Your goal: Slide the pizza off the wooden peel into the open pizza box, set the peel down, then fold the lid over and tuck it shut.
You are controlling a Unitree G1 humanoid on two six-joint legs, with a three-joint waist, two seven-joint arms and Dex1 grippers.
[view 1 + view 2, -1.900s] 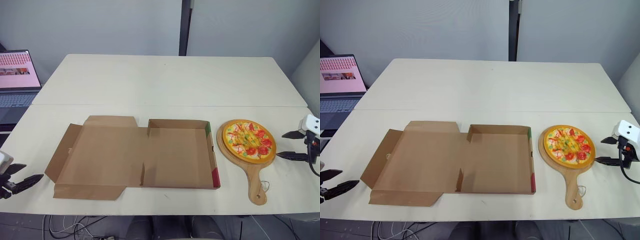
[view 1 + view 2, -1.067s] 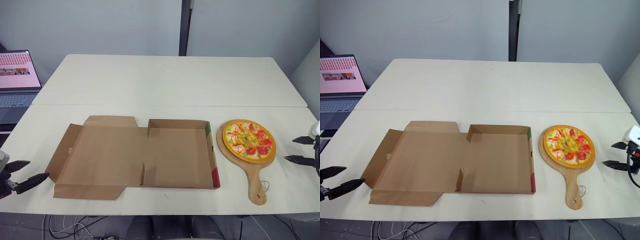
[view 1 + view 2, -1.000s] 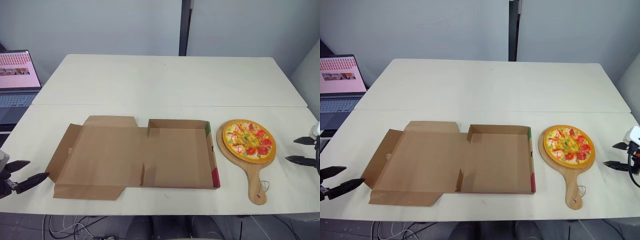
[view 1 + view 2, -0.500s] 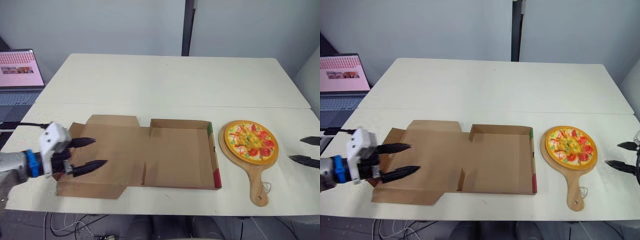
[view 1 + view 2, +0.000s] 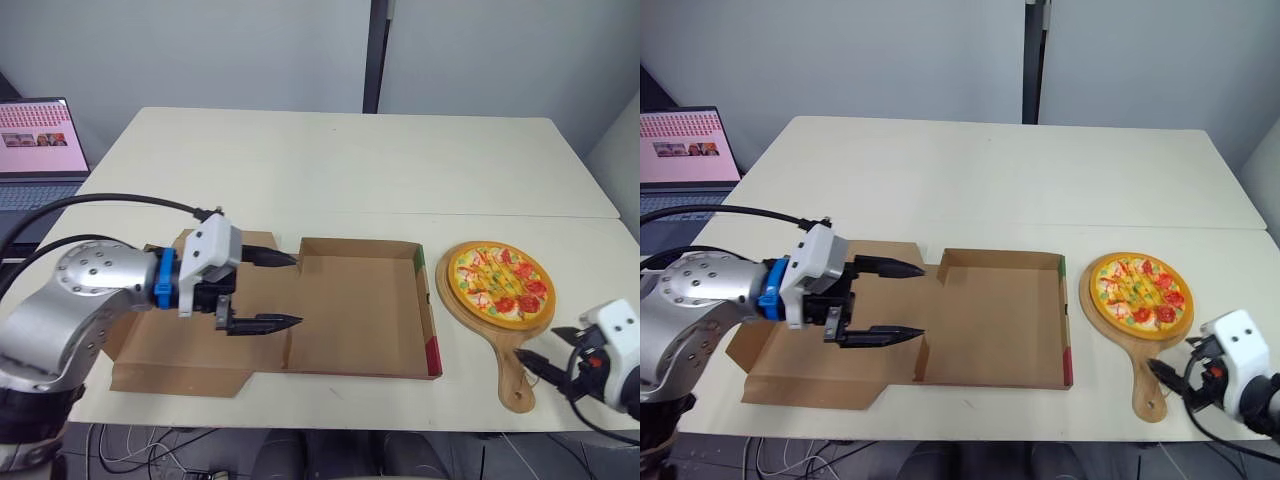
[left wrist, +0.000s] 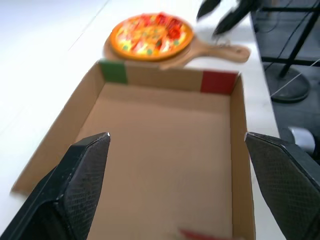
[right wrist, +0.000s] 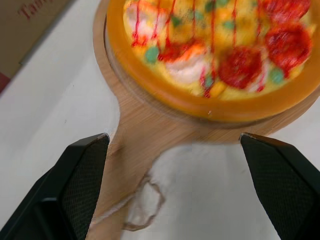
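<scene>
Left pincer (image 5: 297,290), spread wide, has swung over the box (image 5: 360,315); my right pincer (image 5: 1173,363), also wide, has moved beside the peel (image 5: 517,372) handle. With the pizza (image 5: 498,281) lying on the peel, I judge grasping comes next.

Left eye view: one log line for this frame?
left tool open over brown cardboard pizza box | right tool open near handle of round wooden peel | orange-rimmed pizza on peel
</scene>
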